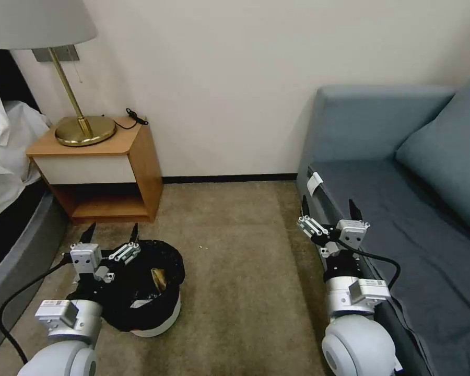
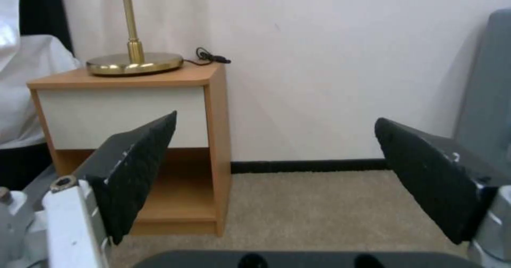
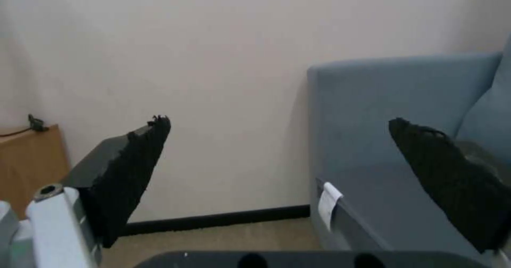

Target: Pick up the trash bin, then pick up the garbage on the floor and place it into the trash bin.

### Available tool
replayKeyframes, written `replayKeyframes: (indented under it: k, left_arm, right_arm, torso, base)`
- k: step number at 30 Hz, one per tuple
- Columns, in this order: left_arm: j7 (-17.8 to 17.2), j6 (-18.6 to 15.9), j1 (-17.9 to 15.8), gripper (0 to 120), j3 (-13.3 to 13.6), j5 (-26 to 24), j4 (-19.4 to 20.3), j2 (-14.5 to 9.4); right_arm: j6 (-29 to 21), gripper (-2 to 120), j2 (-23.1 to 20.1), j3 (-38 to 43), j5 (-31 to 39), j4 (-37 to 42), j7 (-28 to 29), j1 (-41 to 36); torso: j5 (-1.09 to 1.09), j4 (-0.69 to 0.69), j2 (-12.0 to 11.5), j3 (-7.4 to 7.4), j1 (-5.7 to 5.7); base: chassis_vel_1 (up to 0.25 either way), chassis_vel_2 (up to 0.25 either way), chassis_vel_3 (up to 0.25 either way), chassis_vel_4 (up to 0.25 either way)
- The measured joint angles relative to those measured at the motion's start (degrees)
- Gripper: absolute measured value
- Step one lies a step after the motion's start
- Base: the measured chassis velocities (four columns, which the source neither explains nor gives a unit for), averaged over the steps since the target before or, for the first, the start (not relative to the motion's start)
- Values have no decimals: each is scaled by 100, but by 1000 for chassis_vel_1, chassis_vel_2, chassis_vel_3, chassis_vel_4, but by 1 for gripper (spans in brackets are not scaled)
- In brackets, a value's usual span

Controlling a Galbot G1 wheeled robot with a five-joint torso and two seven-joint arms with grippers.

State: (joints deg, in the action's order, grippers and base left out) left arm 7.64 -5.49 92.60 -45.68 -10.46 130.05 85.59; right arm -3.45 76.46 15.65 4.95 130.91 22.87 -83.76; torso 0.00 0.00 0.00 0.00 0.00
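The trash bin (image 1: 154,313), white with a crinkly black bag over its rim, stands on the carpet at the lower left of the head view. Inside it I see a yellow-dark piece of garbage (image 1: 159,277) and a pale scrap. My left gripper (image 1: 113,231) hovers open above the bin's left rim, fingers pointing at the wall; its black pads (image 2: 135,172) stand wide apart in the left wrist view. My right gripper (image 1: 329,204) is raised and open beside the sofa's front edge, nothing between its pads (image 3: 133,172).
A wooden nightstand (image 1: 102,172) with a brass lamp (image 1: 83,128) stands at the back left, a bed (image 1: 10,172) at the left edge. A blue-grey sofa (image 1: 402,209) fills the right. Open carpet (image 1: 235,250) lies between them, with a tiny crumb (image 1: 200,246) on it.
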Motion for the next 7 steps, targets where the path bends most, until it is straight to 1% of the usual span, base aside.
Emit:
replayKeyframes:
  k: [7]
  left_arm:
    - [-4,-18,-51,100,12,7,-57,8]
  right_arm:
    - [19,100,-8,-7,-4,-44,4,8]
  torso:
    - [0,0,0,0,0]
  base:
    - [0,0,0,0]
